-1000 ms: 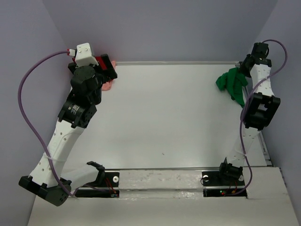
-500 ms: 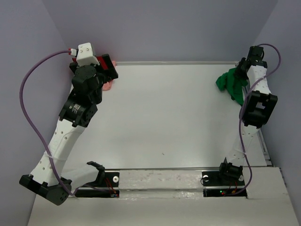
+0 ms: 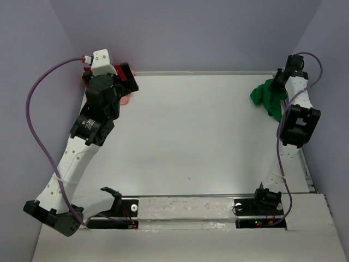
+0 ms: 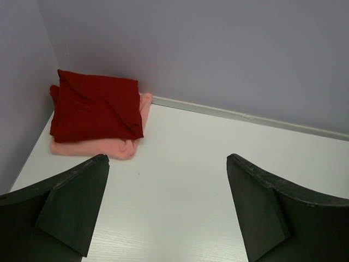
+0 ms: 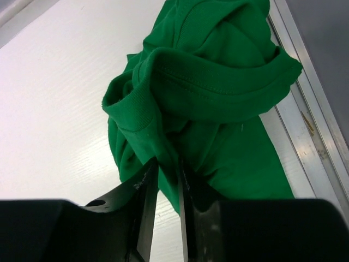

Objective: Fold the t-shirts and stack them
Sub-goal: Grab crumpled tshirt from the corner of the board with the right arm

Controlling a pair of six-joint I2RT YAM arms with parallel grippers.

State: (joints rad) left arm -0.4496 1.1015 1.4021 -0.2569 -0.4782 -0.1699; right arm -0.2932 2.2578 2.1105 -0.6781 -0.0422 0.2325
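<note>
Green cloth is the story here: the green t-shirt (image 5: 218, 82) lies crumpled in a heap at the far right corner of the worktop (image 3: 191, 131), right beside the metal edge rail. It's unfolded, layers tumbled over each other, with a stitched band curling across the top of the pile.

And the right fingers (image 5: 146, 207) are on it! They stand nearly together, with a fold from the near side of the heap pinched between them.

My read is that this shirt is light, limp and not slippery. It should lift easily but hang in a bunch, trailing loose cloth along the worktop. A grip on a stitched edge, such as the hem or a shoulder seam, would likely hold better than a random fold. Spreading it flat will probably take a second hold.

Over in the far left corner, the dark red t-shirt (image 4: 95, 106) sits folded on top of the folded salmon pink t-shirt (image 4: 98, 148), tucked against the walls. The left fingers (image 4: 76, 202) hover near that stack, spread wide and holding nothing. By my judgement that's two shirts done, with the green one left to go.
</note>
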